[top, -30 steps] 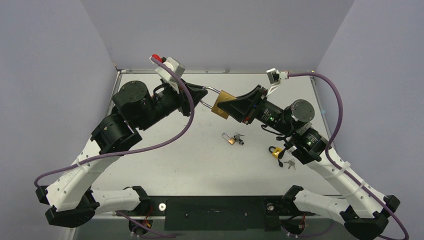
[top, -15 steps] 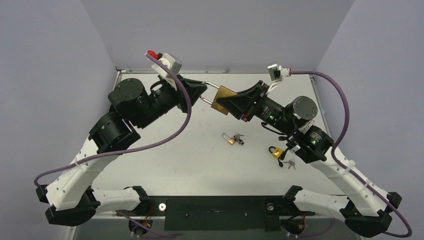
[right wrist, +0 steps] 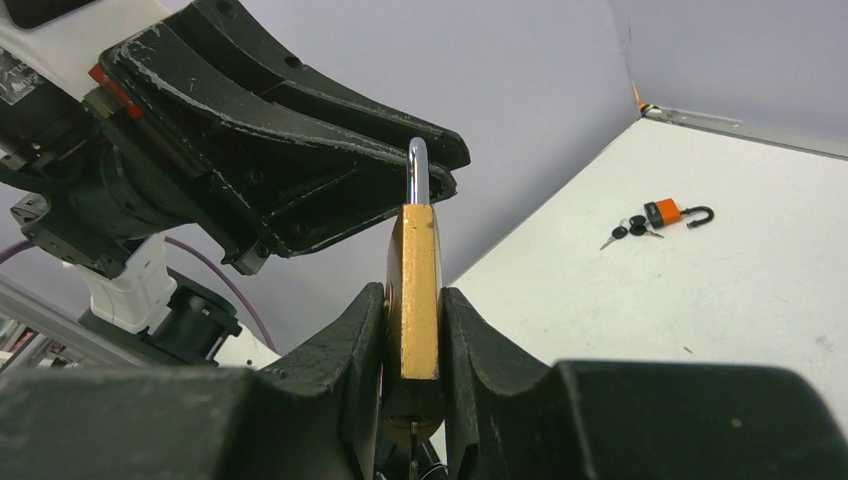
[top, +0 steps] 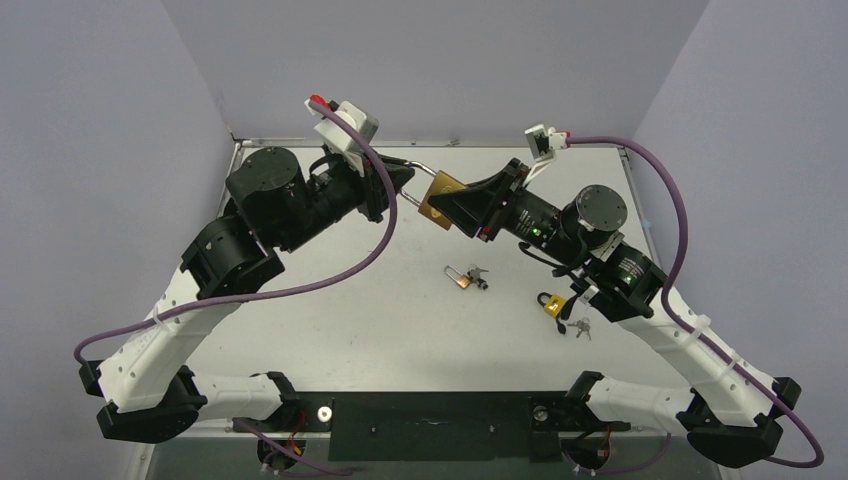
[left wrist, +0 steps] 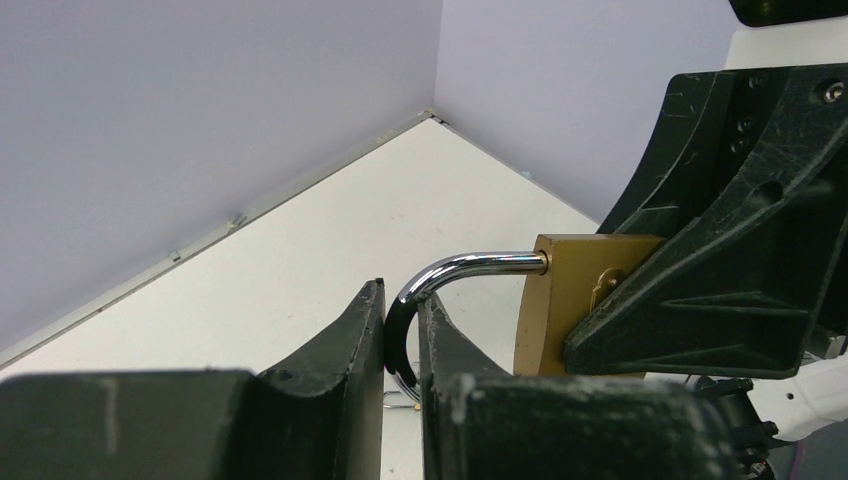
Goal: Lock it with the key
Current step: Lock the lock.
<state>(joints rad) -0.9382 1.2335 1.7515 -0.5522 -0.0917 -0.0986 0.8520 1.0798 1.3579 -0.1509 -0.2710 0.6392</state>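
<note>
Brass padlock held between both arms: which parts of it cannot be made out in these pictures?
1. Keyhole end of the brass padlock: right wrist view, sunk inside the right pincer; top view, covered by it. Whether anything is inserted is unknown.
2. Shackle free end: left wrist view, hidden inside the left pincer, so latched or not is unclear.
3. Most of its body: left wrist view, behind the right pincer.

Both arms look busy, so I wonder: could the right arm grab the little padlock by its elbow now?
Probably not: the right claw is shut on the brass padlock, shared with the left claw. The little padlock lies uncovered.
</note>
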